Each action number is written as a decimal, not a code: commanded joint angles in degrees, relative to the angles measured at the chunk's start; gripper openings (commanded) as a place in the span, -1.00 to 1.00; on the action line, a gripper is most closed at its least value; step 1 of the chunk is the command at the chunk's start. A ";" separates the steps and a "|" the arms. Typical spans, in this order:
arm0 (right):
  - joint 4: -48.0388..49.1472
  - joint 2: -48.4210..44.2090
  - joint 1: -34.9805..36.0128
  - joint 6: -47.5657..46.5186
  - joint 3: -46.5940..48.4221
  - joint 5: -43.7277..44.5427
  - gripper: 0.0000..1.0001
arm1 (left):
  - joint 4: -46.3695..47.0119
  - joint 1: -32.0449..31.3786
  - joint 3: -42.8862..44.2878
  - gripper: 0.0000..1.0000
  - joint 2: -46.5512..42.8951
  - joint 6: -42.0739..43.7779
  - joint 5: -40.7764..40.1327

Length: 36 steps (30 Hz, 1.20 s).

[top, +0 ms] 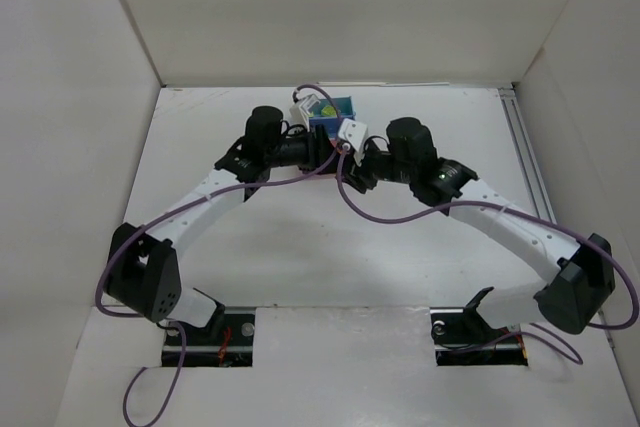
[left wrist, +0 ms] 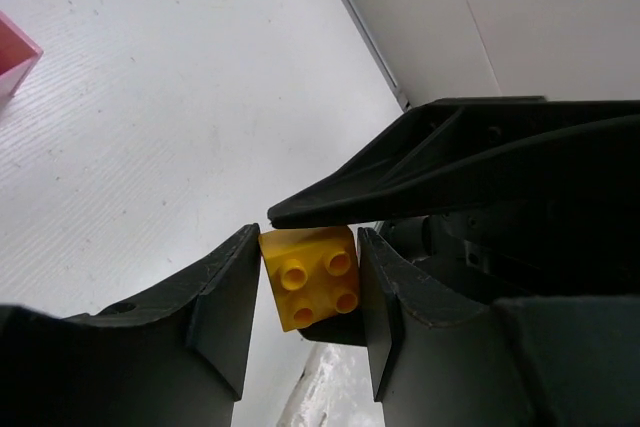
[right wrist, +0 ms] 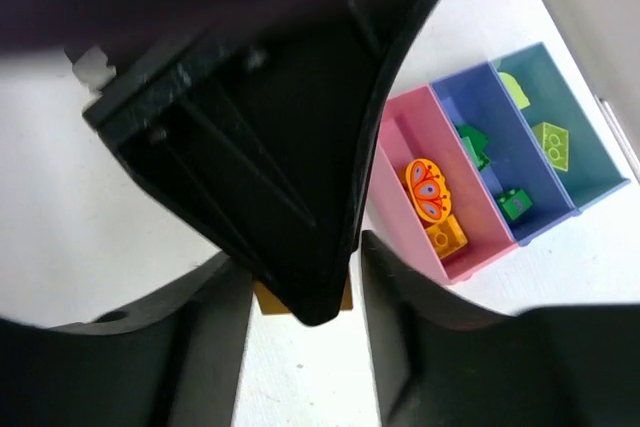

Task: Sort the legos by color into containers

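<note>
In the left wrist view a yellow lego (left wrist: 310,282) sits studs-out between the fingers of my left gripper (left wrist: 308,237), which is shut on it. My right gripper (right wrist: 300,257) stands around the same yellow lego (right wrist: 268,299), mostly hidden behind a left finger, with a thin gap at its right finger. The containers lie just beyond. The pink tray (right wrist: 408,132) holds an orange butterfly piece (right wrist: 428,190) and a yellow brick (right wrist: 446,238). The blue tray (right wrist: 520,159) holds dark green bricks (right wrist: 516,204). Light green bricks (right wrist: 553,144) lie in the teal tray (right wrist: 588,162).
From above, both arms meet at the far middle of the table, right in front of the trays (top: 333,110). White walls enclose the table on three sides. A purple cable (top: 400,217) hangs between the arms. A pink tray corner (left wrist: 15,57) shows at the left.
</note>
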 commanded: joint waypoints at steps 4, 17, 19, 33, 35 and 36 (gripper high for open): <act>-1.59 -0.31 0.73 0.98 4.54 3.17 0.19 | -0.39 0.64 3.24 -1.00 1.18 0.92 0.64; 0.33 -8.29 -7.70 7.72 -1.79 8.97 0.35 | -3.63 6.00 4.90 -1.00 2.33 0.92 -4.25; 1.48 -9.35 -10.50 10.20 -3.54 10.12 0.35 | -5.92 6.01 7.70 -1.00 3.99 2.05 -11.18; 2.62 -11.73 -20.89 20.84 -7.77 15.83 0.39 | -23.06 3.47 30.64 -1.00 26.05 2.15 -41.08; 2.62 -11.73 -21.42 20.84 -7.77 15.31 0.39 | -24.12 2.76 31.19 -0.98 27.20 2.15 -42.15; 2.62 -11.73 -21.42 20.84 -7.77 15.31 0.39 | -24.12 2.76 31.19 -0.94 27.81 2.15 -42.15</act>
